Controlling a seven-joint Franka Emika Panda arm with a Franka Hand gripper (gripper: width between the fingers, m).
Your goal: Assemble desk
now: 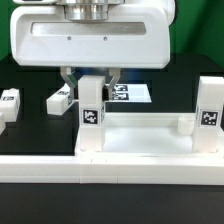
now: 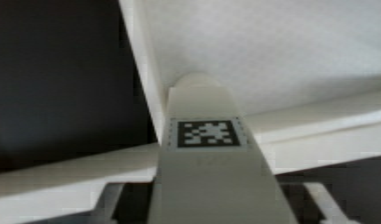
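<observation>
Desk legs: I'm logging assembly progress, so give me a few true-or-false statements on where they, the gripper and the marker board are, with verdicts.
1. Two loose legs lie on the table at the exterior view's left. True.
2. The marker board lies behind the desk top. True.
3. No leg stands at the desk top's right end. False: the right leg stands upright there.
4. The gripper hangs over the loose legs. False: its fingers flank the upright middle leg.

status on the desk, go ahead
Gripper straddling upright leg at desk top corner, grip unclear. Second leg upright. Two loose legs aside. No obstruction seen.
</observation>
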